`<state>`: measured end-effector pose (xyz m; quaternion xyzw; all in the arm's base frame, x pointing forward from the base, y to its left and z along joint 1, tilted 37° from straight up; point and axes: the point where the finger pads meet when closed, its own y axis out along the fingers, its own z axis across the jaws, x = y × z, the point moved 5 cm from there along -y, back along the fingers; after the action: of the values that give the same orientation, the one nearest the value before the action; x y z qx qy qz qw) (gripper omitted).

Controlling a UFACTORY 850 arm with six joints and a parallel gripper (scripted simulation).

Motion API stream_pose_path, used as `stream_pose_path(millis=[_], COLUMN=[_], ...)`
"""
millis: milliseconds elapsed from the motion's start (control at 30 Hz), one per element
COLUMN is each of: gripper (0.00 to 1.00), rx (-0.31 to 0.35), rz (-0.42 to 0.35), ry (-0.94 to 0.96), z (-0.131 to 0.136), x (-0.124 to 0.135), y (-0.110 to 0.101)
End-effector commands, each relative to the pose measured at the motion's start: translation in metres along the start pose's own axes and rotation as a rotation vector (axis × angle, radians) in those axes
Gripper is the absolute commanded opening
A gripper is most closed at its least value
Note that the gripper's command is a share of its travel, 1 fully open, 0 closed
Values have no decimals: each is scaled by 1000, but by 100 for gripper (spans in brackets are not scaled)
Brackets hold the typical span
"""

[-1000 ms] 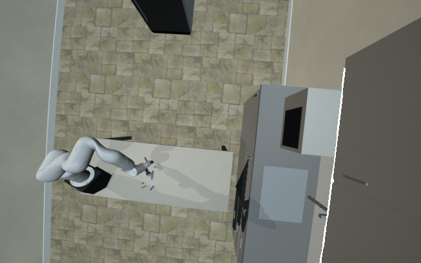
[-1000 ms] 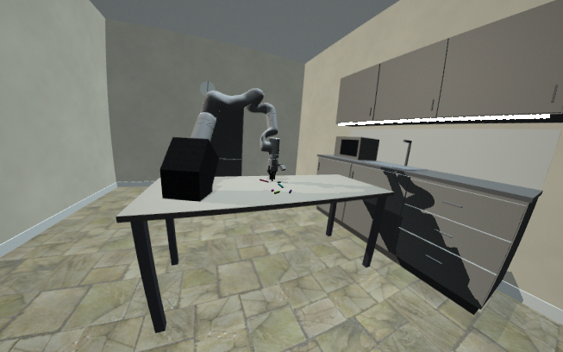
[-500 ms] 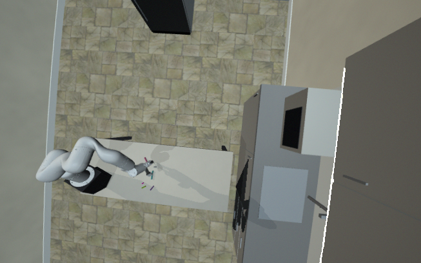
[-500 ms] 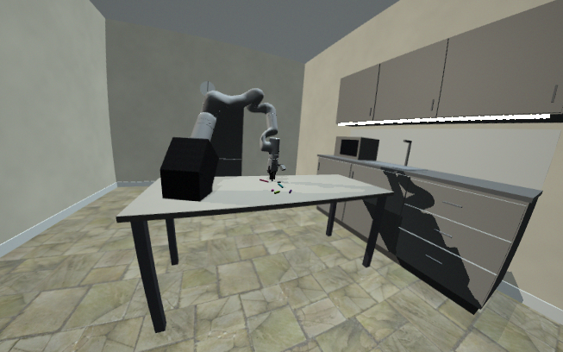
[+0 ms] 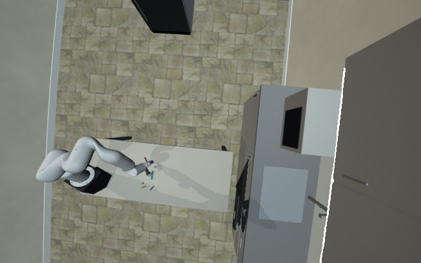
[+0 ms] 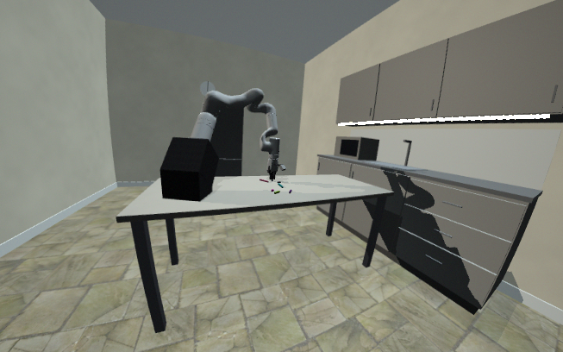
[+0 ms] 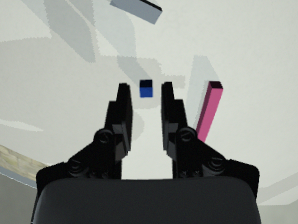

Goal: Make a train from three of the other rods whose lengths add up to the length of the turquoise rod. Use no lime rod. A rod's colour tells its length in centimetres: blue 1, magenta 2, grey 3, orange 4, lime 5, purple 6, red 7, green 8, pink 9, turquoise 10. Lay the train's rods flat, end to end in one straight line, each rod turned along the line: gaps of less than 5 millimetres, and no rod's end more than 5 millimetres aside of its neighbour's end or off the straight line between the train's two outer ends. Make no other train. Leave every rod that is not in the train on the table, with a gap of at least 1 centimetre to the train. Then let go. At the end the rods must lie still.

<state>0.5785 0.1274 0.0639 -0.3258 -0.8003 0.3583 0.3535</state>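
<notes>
My gripper (image 7: 146, 97) (image 5: 149, 162) (image 6: 271, 176) points down close over the table, its fingers a little apart with nothing gripped. A small blue rod (image 7: 145, 88) lies on the table in line with the gap between the fingertips, narrower than the gap. A pink rod (image 7: 210, 110) (image 5: 145, 159) (image 6: 263, 179) lies just beside the right finger. A grey rod (image 7: 136, 4) lies farther ahead. The turquoise rod (image 6: 280, 185) lies beyond it. A lime rod (image 5: 143, 187) (image 6: 277, 191), a purple rod (image 5: 152, 187) (image 6: 290, 191) and a short magenta rod (image 5: 142, 183) lie apart from these.
The rods lie on a white table (image 5: 189, 182) (image 6: 230, 197). The arm's black base box (image 5: 98, 182) (image 6: 187, 168) stands at one end. A kitchen counter with a microwave (image 6: 355, 147) runs along the wall beyond the table.
</notes>
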Motion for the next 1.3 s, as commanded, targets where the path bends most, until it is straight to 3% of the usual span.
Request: stream_pose_path(millis=[0,1267], gripper=[24,24], rx=[-1,-1], rz=[1,1], ry=[0,0], z=[-1,-1], x=[0,0], y=[0,12])
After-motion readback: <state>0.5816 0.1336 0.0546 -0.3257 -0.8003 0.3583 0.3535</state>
